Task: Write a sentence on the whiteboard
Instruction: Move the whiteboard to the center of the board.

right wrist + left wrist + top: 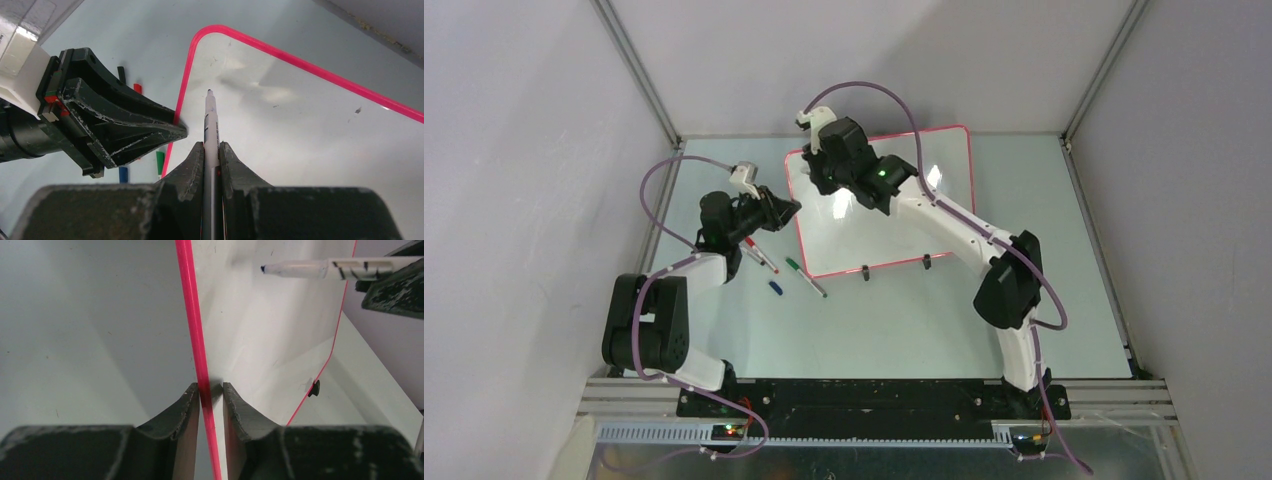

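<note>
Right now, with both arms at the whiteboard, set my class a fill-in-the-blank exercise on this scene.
1. The left gripper clamps the whiteboard by its frame, while the right gripper is shut on a ____.
2. The tip of what the right gripper holds is coloured ____.
3. The whiteboard's surface bears ____ writing.
Missing words: marker; blue; no.
</note>
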Controlling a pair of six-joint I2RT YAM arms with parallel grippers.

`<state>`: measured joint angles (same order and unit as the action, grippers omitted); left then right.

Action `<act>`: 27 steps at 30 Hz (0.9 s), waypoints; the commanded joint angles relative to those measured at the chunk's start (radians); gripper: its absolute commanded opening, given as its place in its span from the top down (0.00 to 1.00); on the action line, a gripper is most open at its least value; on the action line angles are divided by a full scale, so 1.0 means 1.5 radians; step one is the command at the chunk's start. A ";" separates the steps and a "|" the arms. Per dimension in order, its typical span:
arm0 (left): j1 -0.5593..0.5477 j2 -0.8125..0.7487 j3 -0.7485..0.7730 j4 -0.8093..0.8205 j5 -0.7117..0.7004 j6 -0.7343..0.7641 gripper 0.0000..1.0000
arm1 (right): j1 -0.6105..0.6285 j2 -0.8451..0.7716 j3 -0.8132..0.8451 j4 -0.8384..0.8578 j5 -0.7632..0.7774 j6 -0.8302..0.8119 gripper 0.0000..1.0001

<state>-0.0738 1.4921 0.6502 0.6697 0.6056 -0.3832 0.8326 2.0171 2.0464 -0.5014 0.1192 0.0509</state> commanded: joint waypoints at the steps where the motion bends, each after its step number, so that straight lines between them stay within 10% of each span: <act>1: -0.003 -0.001 0.018 0.014 0.010 0.011 0.72 | 0.002 0.015 0.033 0.000 -0.016 -0.009 1.00; 27: -0.002 -0.004 0.011 0.028 0.020 0.012 0.72 | 0.008 0.039 0.062 -0.013 -0.001 -0.024 1.00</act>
<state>-0.0738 1.4921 0.6502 0.6704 0.6071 -0.3832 0.8368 2.0701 2.0933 -0.5529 0.1001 0.0452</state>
